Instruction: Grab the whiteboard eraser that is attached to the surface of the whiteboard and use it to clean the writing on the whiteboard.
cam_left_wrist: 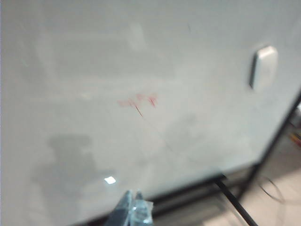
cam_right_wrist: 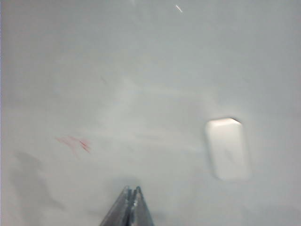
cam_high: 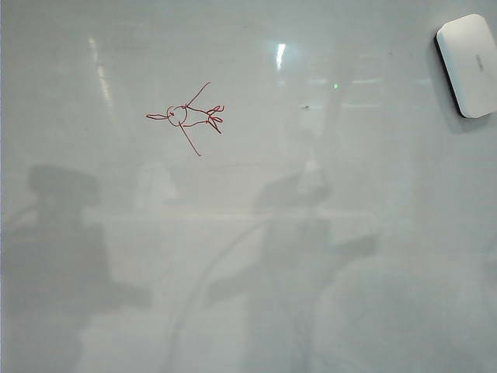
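The setting looks like a robot test bench in a lab or workshop, though little beyond the work surface shows. A large glossy whiteboard (cam_high: pixel 256 256) stands upright and fills the exterior view, mirroring ceiling lights and the dark shapes of the arms in front of it. In the left wrist view, a black metal frame (cam_left_wrist: pixel 277 136) runs along the whiteboard's edge, and beyond that edge lies a pale floor (cam_left_wrist: pixel 282 188) with what seem to be loose cables, too blurred to tell.
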Controlling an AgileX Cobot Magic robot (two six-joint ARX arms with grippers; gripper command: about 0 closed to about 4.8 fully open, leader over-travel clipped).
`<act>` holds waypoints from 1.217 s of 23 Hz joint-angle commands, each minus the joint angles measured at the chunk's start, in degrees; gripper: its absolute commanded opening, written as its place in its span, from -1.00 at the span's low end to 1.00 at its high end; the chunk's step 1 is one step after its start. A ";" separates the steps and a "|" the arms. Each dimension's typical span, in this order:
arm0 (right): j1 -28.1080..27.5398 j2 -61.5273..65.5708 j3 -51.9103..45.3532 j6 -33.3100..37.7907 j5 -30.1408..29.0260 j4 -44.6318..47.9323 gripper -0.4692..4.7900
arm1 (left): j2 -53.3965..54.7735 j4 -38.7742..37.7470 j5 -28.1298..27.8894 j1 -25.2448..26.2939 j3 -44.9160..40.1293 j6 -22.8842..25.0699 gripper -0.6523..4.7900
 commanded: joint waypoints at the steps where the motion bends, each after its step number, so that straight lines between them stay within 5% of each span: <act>1: -8.26 4.22 7.34 -5.55 0.39 -13.20 -0.83 | 0.15 -1.09 6.29 -0.42 -2.05 0.11 -0.78; 6: -16.55 4.20 4.31 -4.92 -1.11 -12.87 -0.83 | 0.17 2.75 1.49 -8.52 -7.74 7.74 -0.78; 11: -15.67 4.22 -5.18 -8.28 1.11 -1.33 -0.82 | 0.52 9.31 -0.20 -12.94 -14.99 7.78 -0.78; 15: -15.52 4.55 -13.86 -9.35 1.92 12.31 -0.31 | 0.52 14.40 -0.42 -12.85 -15.91 7.78 -0.78; 19: -15.43 7.21 -21.73 -12.33 1.46 24.57 -0.12 | 0.48 16.59 -2.58 -12.85 -15.91 7.78 -0.78; 23: -8.66 15.50 -24.04 -28.35 6.95 27.47 0.18 | 0.46 16.55 -2.54 -12.85 -15.91 7.76 -0.78; 28: 7.23 26.97 -24.04 -39.95 26.97 34.99 0.47 | 0.46 16.59 -2.97 -12.85 -15.91 7.76 -0.78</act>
